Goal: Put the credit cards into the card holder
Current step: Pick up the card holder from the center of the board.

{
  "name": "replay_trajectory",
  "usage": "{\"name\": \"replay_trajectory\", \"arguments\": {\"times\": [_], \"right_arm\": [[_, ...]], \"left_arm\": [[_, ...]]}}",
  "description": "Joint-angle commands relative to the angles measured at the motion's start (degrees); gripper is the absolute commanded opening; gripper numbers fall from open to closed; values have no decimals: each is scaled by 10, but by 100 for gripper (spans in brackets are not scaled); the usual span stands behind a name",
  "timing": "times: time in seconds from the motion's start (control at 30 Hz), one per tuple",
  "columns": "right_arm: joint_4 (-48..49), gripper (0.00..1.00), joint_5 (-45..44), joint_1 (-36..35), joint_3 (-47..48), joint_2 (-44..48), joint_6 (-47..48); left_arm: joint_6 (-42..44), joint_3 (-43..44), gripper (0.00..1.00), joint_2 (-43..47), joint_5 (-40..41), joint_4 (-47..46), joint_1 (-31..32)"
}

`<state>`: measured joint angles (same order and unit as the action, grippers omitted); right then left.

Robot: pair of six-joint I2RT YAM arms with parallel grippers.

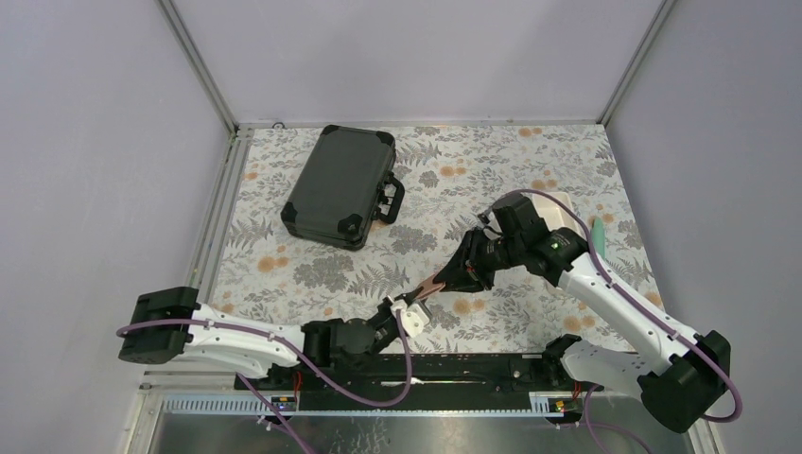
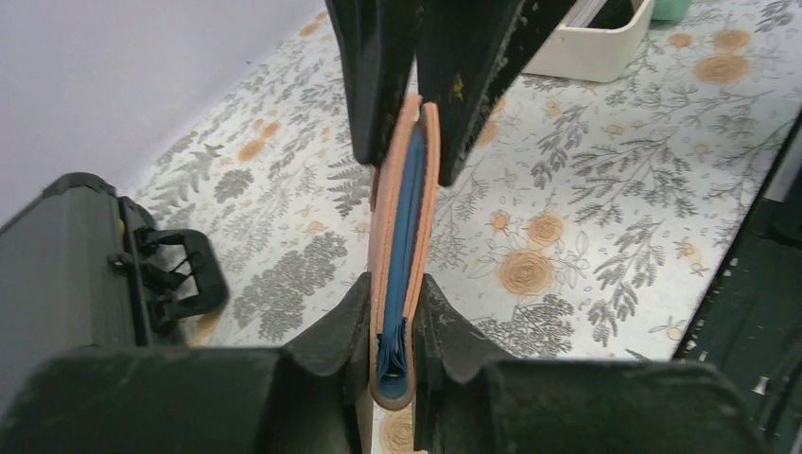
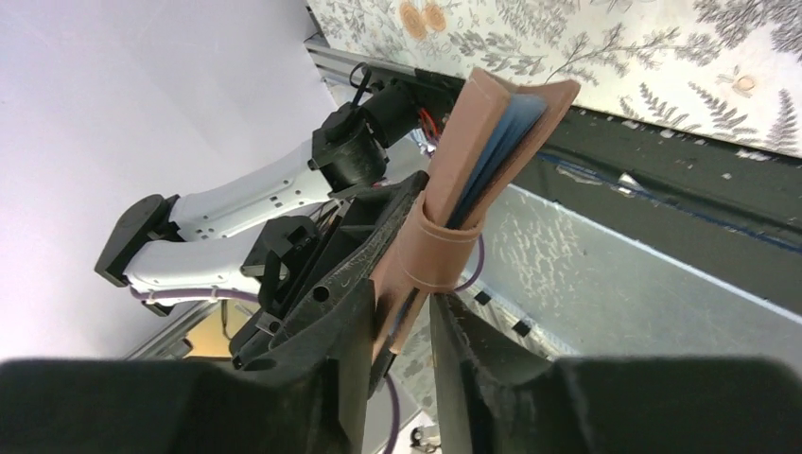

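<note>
We judge this to be the preparing step: getting the holder (image 2: 402,218) into a grip that lets it be opened, before any card goes in. It hangs in the air over the near edge of the surface (image 1: 473,161), edge-on between the two arms, with its tan covers almost together and a narrow strip of blue lining showing between them.

The left claw (image 2: 392,307) is closed on one end of the holder, a finger pressed against each cover. The right claw (image 3: 402,317) straddles the other end. One finger lies against the leather, but the right wrist view seems to show a sliver of daylight at the other, so we cannot tell whether it grips or only flanks the holder. The strap is wrapped around the holder just beyond the right claw's fingers.

We see no loose cards in any view, and we cannot tell whether the blue pockets hold any. A white tray (image 2: 591,47) stands at the far right of the surface, its contents unclear. A black case (image 1: 339,186) lies well apart at the far left.

The next move, as we read it, calls for one claw to hold the holder steady while the other frees the strap and spreads the covers to expose the pockets. The grip must be firm enough that the holder does not twist or drop.
</note>
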<state>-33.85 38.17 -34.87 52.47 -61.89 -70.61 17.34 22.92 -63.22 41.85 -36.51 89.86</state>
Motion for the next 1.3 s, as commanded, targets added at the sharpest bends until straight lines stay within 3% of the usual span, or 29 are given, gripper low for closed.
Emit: {"name": "replay_trajectory", "arguments": {"times": [0.0, 0.1, 0.2, 0.27, 0.37, 0.47, 0.57, 0.8, 1.0, 1.27], "right_arm": [[-64, 43, -65, 16, 60, -4, 130], [-80, 60, -161, 16, 95, 2, 209], [0, 70, -181, 16, 60, 29, 238], [99, 70, -153, 16, 3, 48, 236], [278, 60, -88, 16, -89, 60, 203], [417, 56, -39, 14, -134, 52, 173], [490, 53, -11, 7, -150, 38, 164], [649, 46, 3, -15, -170, 19, 117], [612, 42, -24, -15, -169, 30, 134], [635, 41, -16, -15, -194, 43, 109]], "left_arm": [[-100, 26, 0, 45, -25, 35, -11], [-212, 47, 0, 69, -101, 154, -61], [-328, 77, 0, 86, -167, 260, -123], [-394, 93, 0, 101, -208, 312, -161], [-485, 102, 0, 137, -270, 360, -222], [-545, 86, 0, 187, -320, 362, -275], [-581, 75, 0, 226, -363, 359, -317], [-641, 41, 0, 245, -459, 268, -338], [-651, 32, 0, 255, -466, 249, -344], [-670, 10, 0, 267, -468, 219, -348]]}}
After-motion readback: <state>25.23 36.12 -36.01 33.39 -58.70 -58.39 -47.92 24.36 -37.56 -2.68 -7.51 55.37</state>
